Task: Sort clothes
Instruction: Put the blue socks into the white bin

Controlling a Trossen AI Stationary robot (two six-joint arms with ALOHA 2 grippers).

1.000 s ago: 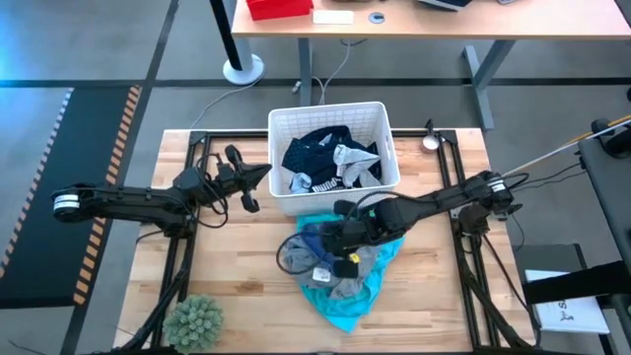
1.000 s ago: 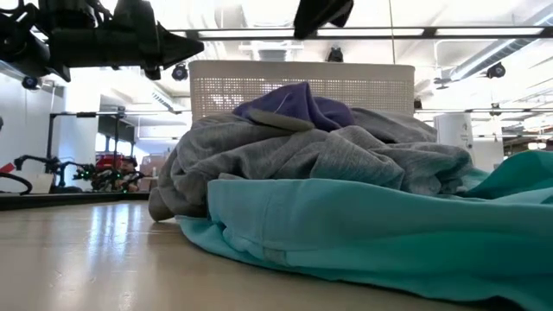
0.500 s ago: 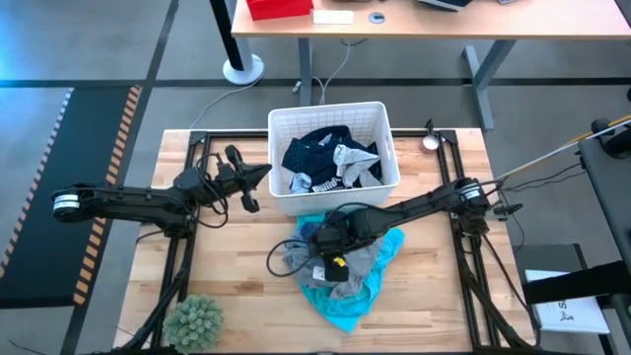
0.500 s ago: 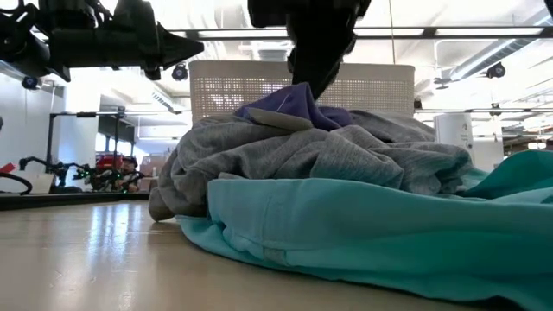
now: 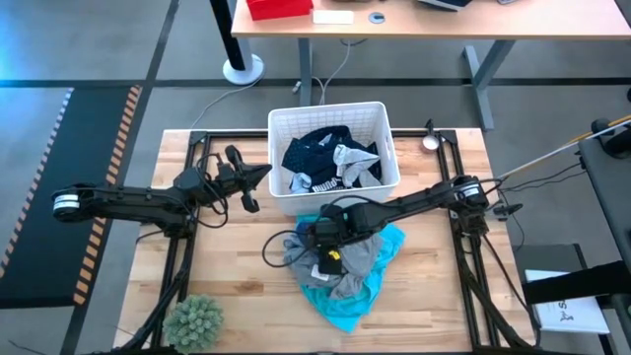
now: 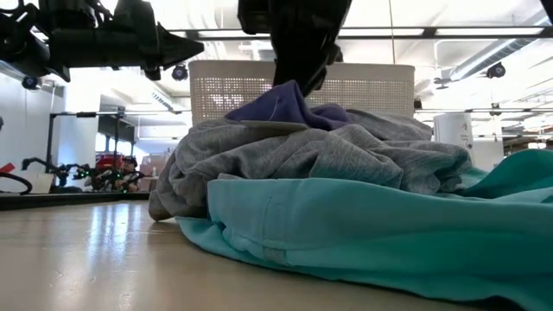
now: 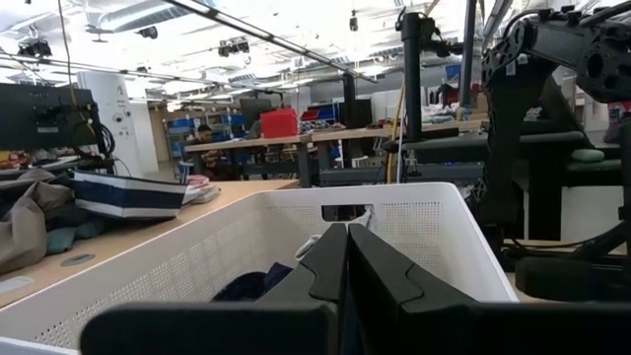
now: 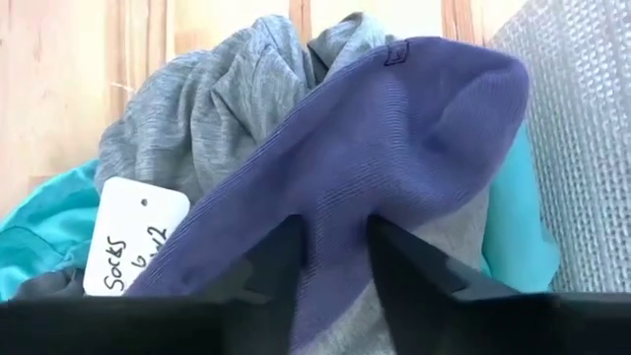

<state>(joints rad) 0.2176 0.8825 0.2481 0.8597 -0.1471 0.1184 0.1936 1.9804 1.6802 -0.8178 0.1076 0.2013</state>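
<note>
The right gripper reaches down onto the clothes pile, fingers closing on one purple sock — grey garment and turquoise garment beneath. The left gripper, closed, hangs beside one basket.

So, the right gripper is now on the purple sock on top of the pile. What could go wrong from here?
1. The right gripper may pinch only a fold of the purple sock; that thin hold may slip when lifting.
2. The sock lies on the grey garment, so grey fabric could be dragged up too.
3. The white tag lies beside the fingers and might snag.
The left gripper waits shut beside the white basket.
</note>
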